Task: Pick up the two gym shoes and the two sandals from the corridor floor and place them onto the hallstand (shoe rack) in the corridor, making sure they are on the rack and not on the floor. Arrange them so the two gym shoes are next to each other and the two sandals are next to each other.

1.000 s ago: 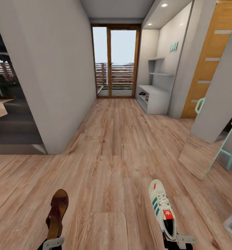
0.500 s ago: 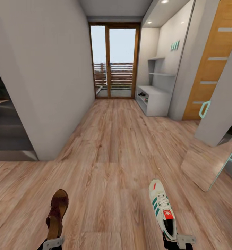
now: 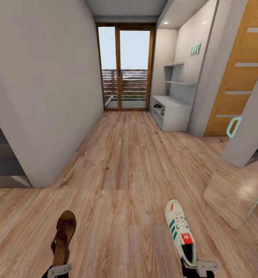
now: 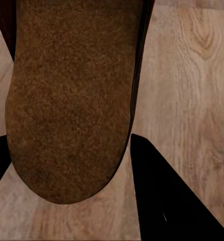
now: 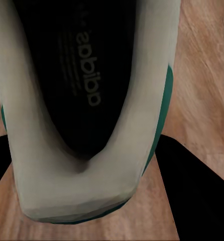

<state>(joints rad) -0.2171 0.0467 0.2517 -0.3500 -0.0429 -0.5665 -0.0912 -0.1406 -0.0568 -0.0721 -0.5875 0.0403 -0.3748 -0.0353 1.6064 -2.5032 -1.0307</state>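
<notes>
In the head view, a brown thong sandal (image 3: 62, 238) is carried by its heel in the left gripper (image 3: 58, 269), and a white gym shoe (image 3: 181, 232) with green stripes and a red-orange tongue tag is carried by its heel in the right gripper (image 3: 199, 267). Both are held out over the wood-grain corridor floor (image 3: 125, 170). The pale grey hallstand (image 3: 170, 112), boxy and matte with stepped shelves above, stands well ahead on the right by the glazed door (image 3: 124, 67); small dark items are seen on it, too small to identify. The step in hand is judged to be the drive up the corridor; it is best done with both shoes kept level and the base aligned square to the rack.

In the left wrist view, the sandal's grainy, suede-like footbed (image 4: 72, 100) is clamped between dark fingers (image 4: 162, 196).

In the right wrist view, the sneaker's rounded, smooth white heel (image 5: 82, 186) and dark printed insole (image 5: 82, 75) are pinched between black fingers (image 5: 197, 191).
</notes>
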